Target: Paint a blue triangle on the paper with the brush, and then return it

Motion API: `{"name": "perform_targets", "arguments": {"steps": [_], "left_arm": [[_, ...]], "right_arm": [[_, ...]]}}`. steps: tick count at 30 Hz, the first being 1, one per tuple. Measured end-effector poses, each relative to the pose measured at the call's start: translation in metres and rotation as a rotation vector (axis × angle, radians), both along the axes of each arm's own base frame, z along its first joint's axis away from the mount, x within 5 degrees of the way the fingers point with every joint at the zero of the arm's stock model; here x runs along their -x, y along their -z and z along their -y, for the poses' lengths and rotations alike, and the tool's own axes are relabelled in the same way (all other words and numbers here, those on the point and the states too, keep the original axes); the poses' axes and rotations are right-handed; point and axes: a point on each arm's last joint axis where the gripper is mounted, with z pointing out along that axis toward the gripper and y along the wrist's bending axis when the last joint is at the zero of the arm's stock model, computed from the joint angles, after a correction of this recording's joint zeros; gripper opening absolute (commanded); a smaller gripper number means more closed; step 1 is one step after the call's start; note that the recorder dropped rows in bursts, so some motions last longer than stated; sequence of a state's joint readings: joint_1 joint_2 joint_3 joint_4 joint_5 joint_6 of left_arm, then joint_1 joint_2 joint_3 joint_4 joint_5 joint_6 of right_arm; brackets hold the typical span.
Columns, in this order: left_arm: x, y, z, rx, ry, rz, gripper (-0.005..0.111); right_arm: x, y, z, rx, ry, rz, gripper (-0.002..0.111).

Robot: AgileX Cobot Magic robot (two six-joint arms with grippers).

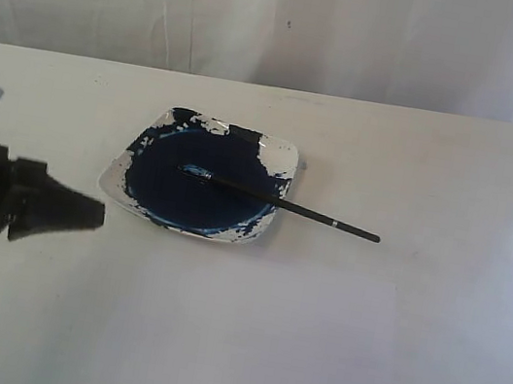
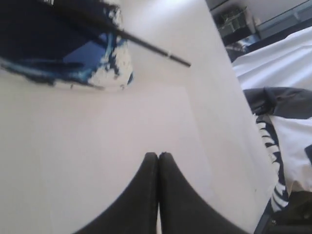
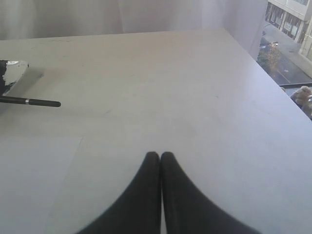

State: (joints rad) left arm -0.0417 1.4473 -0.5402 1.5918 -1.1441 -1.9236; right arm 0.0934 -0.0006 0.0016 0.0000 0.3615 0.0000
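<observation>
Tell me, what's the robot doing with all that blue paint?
Nothing is being held right now. The brush lies across the paint dish, its tip in the blue paint. The robot's left hand and right hand are both shut and empty, away from the brush. The paper in front looks blank, so nothing is painted yet.

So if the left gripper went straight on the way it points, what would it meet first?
Likely the table top: the shut left gripper points slightly down towards it, though its height is unclear.
</observation>
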Motion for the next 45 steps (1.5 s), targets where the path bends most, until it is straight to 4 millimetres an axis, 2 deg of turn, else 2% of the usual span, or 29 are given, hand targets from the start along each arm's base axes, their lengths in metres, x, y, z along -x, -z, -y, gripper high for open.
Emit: {"name": "perform_targets", "arguments": {"steps": [3,12,35,45], "left_arm": [[0.022,0.022,0.011,-0.07,0.039,-0.044,0.0],[0.039,0.036,0.043,-0.205,0.071,-0.036,0.0],[0.034,0.076,0.051,-0.206,0.11,-0.171,0.0],[0.034,0.079,0.051,-0.237,0.138,-0.136,0.0]], "right_arm": [[0.0,0.0,0.0,0.0,0.0,0.0,0.0],[0.0,0.0,0.0,0.0,0.0,-0.001,0.0],[0.0,0.0,0.0,0.0,0.0,-0.001,0.0],[0.0,0.0,0.0,0.0,0.0,-0.001,0.0]]}}
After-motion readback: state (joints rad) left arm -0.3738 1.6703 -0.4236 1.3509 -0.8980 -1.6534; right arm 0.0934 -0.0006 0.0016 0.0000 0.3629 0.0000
